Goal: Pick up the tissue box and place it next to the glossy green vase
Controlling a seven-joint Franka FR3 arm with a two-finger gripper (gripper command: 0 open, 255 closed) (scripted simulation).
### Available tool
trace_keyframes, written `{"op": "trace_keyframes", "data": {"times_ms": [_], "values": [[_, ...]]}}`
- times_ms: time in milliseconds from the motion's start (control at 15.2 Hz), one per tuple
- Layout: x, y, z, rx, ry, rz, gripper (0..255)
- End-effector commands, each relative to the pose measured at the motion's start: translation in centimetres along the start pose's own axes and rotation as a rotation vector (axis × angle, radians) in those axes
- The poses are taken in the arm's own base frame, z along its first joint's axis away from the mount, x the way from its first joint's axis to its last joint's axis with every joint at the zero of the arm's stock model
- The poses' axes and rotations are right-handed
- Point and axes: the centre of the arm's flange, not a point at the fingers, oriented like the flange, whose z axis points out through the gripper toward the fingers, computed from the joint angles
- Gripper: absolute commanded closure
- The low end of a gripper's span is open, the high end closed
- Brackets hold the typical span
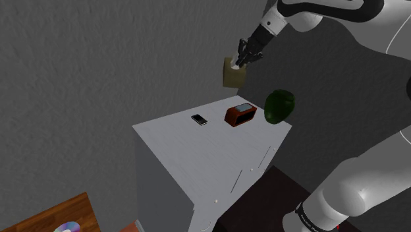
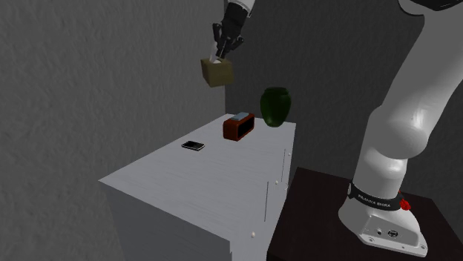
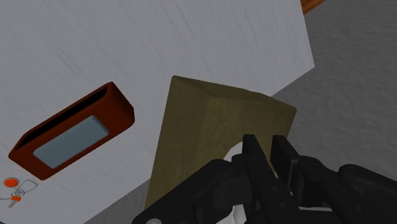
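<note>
Aloft, jaws clasp the tissue box (image 1: pixel 232 76) (olive-tan); vase (image 1: pixel 279 106) apart.

Home: cabinet (image 1: pixel 197 158) with vase (image 1: pixel 279 105), phone (image 1: pixel 199 119)

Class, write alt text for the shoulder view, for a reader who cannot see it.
The arm's black tool holds a tan box in the air, above the far end of a white cabinet. On the cabinet below stand a green vase, a red-brown case beside it and a small black phone.
</note>
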Motion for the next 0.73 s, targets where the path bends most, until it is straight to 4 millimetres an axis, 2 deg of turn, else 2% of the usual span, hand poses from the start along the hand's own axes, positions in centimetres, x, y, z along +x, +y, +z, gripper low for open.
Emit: {"op": "trace_keyframes", "data": {"times_ms": [0, 660], "values": [[0.3, 2.3, -0.8, 0.000, -0.001, -0.001, 255], [2.3, 14.5, -5.4, 0.000, -0.001, -0.001, 255]]}}
